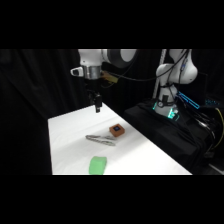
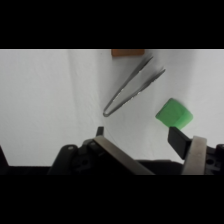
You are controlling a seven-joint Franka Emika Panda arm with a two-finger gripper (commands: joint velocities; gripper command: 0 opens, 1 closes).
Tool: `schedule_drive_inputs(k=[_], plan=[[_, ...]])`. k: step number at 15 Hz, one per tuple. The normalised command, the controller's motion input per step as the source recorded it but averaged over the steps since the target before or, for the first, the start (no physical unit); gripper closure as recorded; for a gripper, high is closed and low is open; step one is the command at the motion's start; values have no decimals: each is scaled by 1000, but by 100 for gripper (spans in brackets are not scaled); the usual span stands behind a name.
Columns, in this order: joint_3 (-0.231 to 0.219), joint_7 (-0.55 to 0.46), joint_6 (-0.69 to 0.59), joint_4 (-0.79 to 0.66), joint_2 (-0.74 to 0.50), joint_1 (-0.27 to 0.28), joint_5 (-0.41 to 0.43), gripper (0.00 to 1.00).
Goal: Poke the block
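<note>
Block position first: the small reddish-brown block (image 1: 116, 131) with its dark square top sits on the white surface (image 1: 70, 130) toward the right side in the side view, just beyond the right end of the metal tongs (image 1: 101, 140); whether the two touch cannot be told.

Going from near to far in the side view, the flat green piece (image 1: 98, 164) lies closest to the camera at the surface's front edge. Behind it the tongs lie across the middle. The block comes next. Farthest back, the gripper (image 1: 97, 107) hangs in the air above the rear part of the surface, well apart from the block and touching nothing. The arm's base (image 1: 172, 75) stands at the upper right.

In the wrist view, the gripper's two dark fingers (image 2: 177, 139) stand wide apart with only bare surface between them, gripping nothing. The green piece (image 2: 174, 113) shows just beside the right finger, the tongs (image 2: 132, 85) past it, and the block (image 2: 127, 52) as a brown strip at the top edge.
</note>
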Motion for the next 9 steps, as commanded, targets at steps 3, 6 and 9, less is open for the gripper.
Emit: schedule_drive_inputs(k=[3, 6, 9], plan=[[32, -27, -32, 15, -50, -22, 40, 0], [24, 16, 16, -127, -183, -22, 14, 0], [13, 2, 89, -340, -324, -36, 36, 0]])
